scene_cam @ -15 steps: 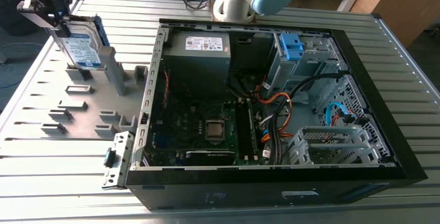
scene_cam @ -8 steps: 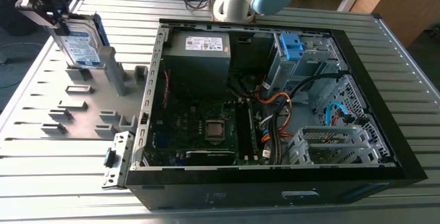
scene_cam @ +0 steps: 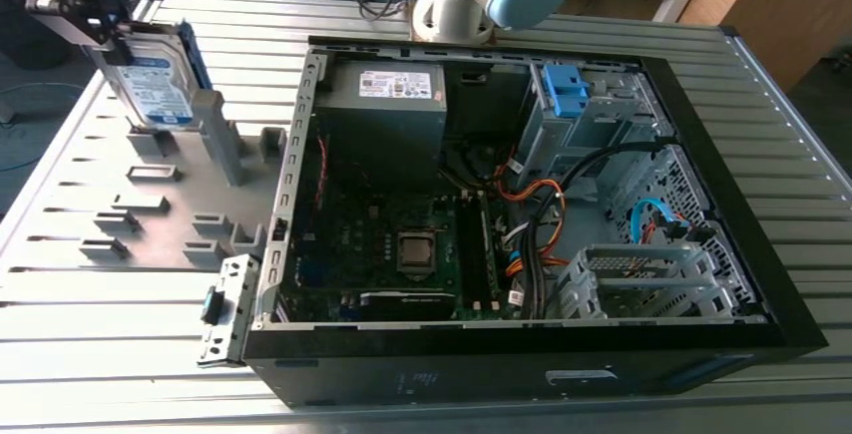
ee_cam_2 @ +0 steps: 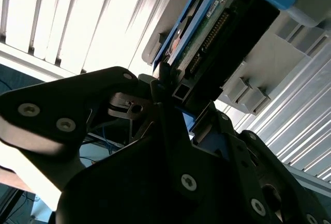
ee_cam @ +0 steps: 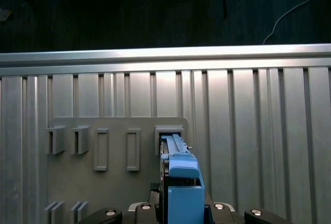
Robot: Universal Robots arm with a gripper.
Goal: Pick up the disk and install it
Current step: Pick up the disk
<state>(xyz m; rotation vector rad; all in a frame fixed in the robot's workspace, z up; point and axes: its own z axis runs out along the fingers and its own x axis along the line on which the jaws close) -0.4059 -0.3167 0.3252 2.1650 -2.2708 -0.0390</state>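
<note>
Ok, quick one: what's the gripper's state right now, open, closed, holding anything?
Gripper: closed on the disk, gripping its upper end, over the grey holder plate.

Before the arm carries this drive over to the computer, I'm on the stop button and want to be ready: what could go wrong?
1. The end effector appears to clamp the disk by its upper end only, so it could tilt or slip.
2. The grey post of the fixture stands right beside the disk; a slanted lift might catch it.
3. Orange cables lie loose inside the case and could snag the disk.
</note>
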